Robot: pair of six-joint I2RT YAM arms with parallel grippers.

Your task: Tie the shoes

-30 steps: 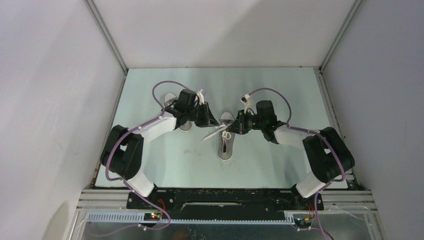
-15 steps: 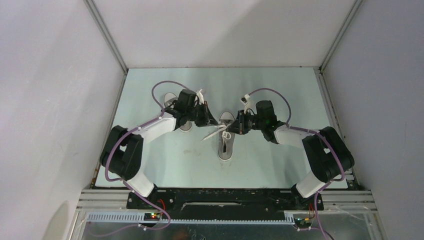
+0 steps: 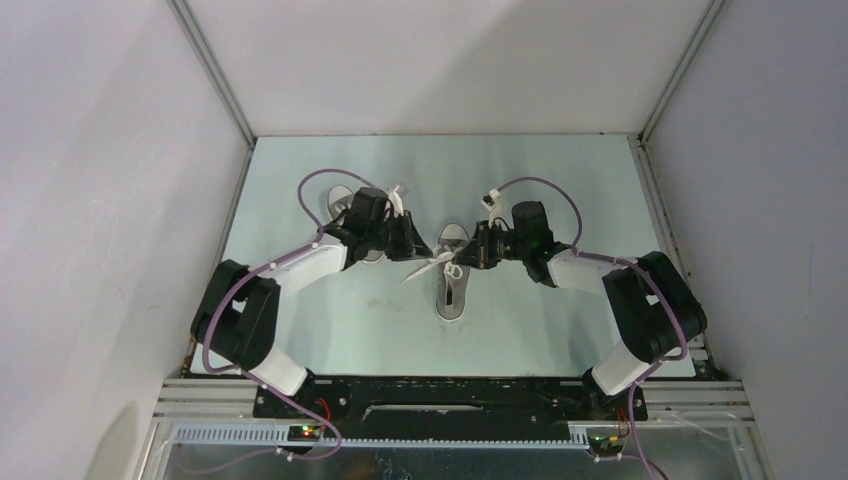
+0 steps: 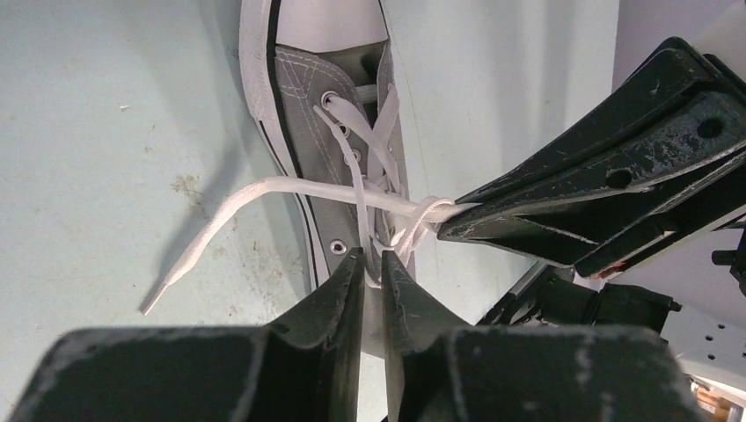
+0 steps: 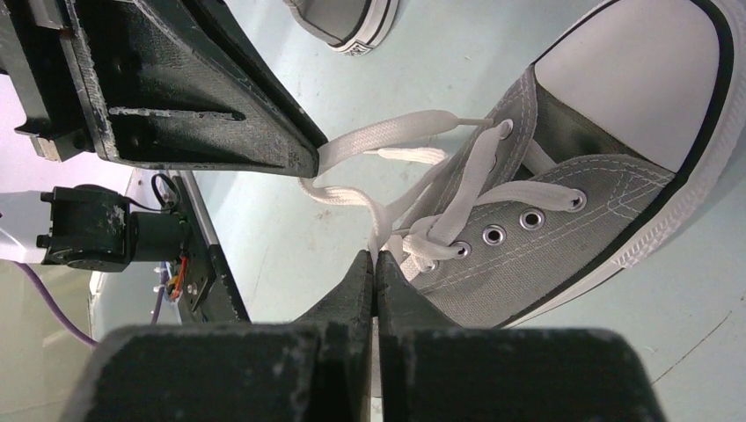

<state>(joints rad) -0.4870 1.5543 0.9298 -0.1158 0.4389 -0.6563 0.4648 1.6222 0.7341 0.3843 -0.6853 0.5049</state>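
One grey shoe [image 3: 452, 292] with a white toe cap lies mid-table, toe towards the far wall. Its laces are crossed in a first knot [image 4: 426, 211] over the tongue. My right gripper [image 5: 376, 257] is shut on a lace strand just beside that knot. From the other side my left gripper [image 4: 371, 260] is at the shoe's upper eyelets. Its jaws stand a narrow gap apart with a lace strand running between the tips. One free lace end [image 4: 202, 242] trails off onto the table. The second shoe [image 3: 341, 200] lies behind the left wrist, mostly hidden by it.
The pale green table [image 3: 560, 180] is boxed in by white walls at the back and both sides. Both arms reach inward over its middle and their fingertips nearly meet above the shoe. Purple cables loop above each wrist.
The left arm's elbow has swung outward to the left and its wrist has shifted slightly. The right arm and the shoe have stayed still.
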